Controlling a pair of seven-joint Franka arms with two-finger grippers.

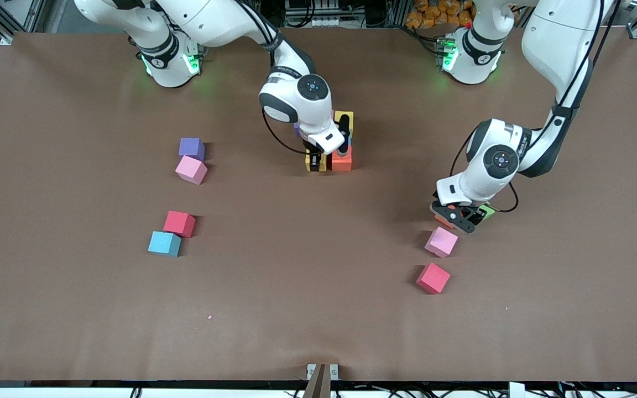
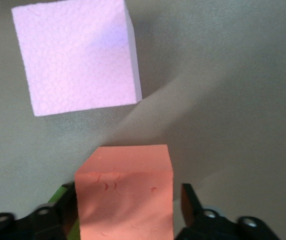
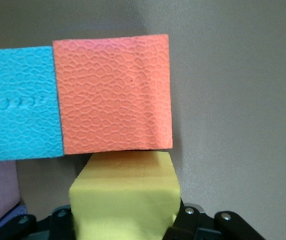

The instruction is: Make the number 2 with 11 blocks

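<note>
In right wrist view, blue cube [image 3: 20, 102] beside orange cube [image 3: 114, 92].

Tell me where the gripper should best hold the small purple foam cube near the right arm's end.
Probably from above, fingers on two opposite upright faces of the small purple foam cube. The pale pink foam cube appears to touch the face nearer the front camera, so choosing the other two faces seems safer.

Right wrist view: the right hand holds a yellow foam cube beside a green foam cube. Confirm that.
Wrong colour. The right hand holds the yellow foam cube beside an orange foam cube, not a green one; the right wrist view shows it.
</note>
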